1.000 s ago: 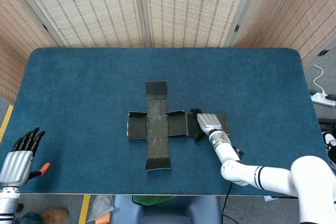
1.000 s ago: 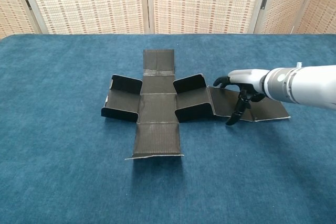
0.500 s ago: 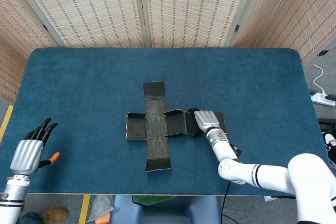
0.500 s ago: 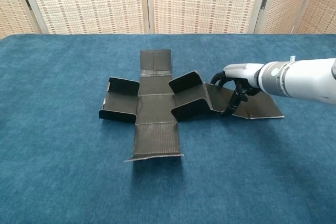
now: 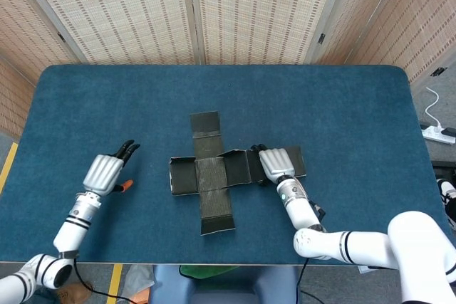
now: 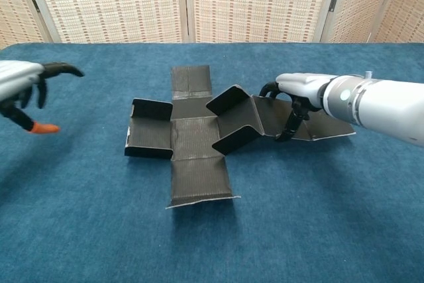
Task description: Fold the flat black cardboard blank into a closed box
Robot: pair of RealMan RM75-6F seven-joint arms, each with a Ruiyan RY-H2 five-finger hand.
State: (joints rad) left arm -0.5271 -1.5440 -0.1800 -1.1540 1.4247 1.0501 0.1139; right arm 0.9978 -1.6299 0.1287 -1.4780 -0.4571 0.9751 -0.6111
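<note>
The black cardboard blank [image 5: 211, 174] [image 6: 192, 138] lies cross-shaped at the table's middle. Its left wing has low side walls standing. The right inner panel [image 6: 233, 120] is tilted up off the table. My right hand [image 5: 274, 164] [image 6: 299, 93] sits on the right wing, with fingers curled over its far edge and the thumb down at its near edge, gripping it across. My left hand [image 5: 109, 171] [image 6: 24, 88] hovers over the table left of the blank, fingers spread, holding nothing and apart from the cardboard.
The blue cloth table [image 5: 342, 112] stretches wide around the blank. Woven screens [image 5: 249, 12] stand behind the far edge. A power strip and cable [image 5: 436, 132] lie on the floor off the right side.
My left hand has come up from the lower left corner over the table toward the blank. My right hand has slid the blank left, and the right inner panel stands steeper.
</note>
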